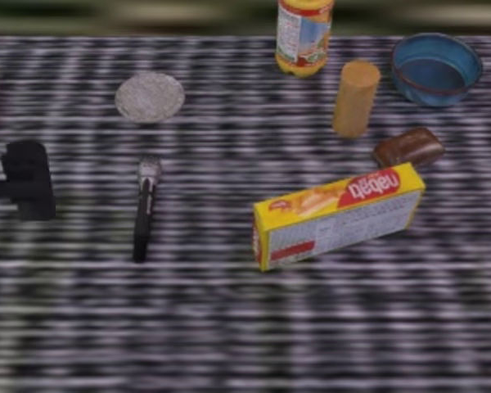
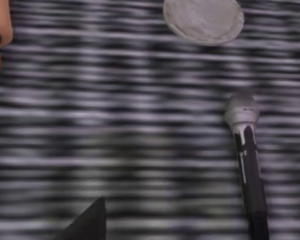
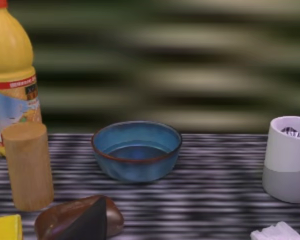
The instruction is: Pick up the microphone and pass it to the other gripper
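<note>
microphone [image 1: 144,209] flat; left claw [image 1: 29,180] beside

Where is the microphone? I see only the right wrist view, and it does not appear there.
Observer: In the top view the microphone lies flat on the left half of the table, with its head pointing toward a grey disc.
Operator: Which claw is near it?
Observer: The left claw is at the table's left edge, beside the microphone and apart from it.
Operator: Does anything touch the microphone?
Observer: No. The yellow box lies to its right with bare table between them.
</note>
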